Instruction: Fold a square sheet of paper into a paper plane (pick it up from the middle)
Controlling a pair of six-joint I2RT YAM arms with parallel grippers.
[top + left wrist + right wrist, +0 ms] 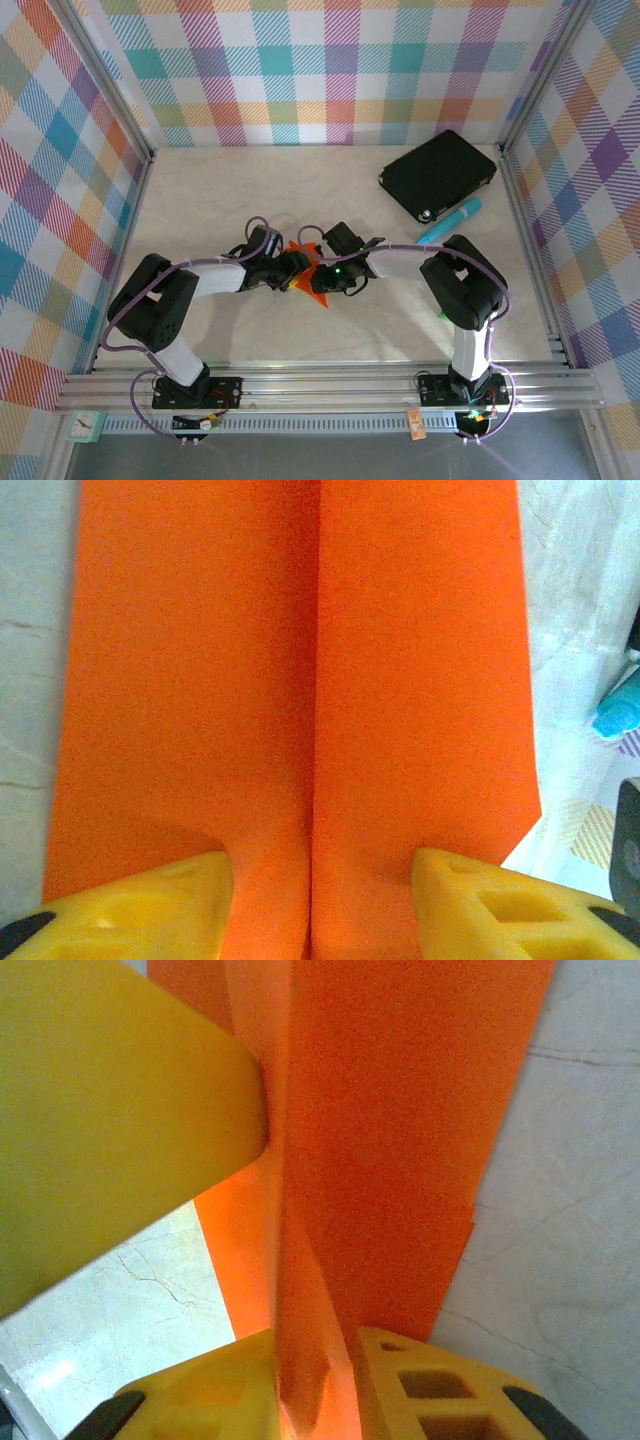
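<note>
The orange paper plane point(319, 290) lies mid-table between both grippers, a narrow folded piece with its point toward the near edge. In the left wrist view the paper plane point(420, 680) shows a straight centre crease. My left gripper point(320, 865) is open, one yellow fingertip point(150, 895) on either side of that crease. In the right wrist view the paper plane point(400, 1140) has a raised ridge, and my right gripper point(315, 1365) is part open around it. A left finger point(120, 1110) presses against the ridge from the side. Seen from above, the left gripper point(293, 268) and right gripper point(332, 272) almost touch.
A black rectangular pad point(437, 175) lies at the back right, with a teal cylinder point(450, 222) just in front of it. Plaid walls and aluminium rails point(330, 385) close in the pale table point(250, 190). A small green block point(88, 427) sits outside the near-left corner.
</note>
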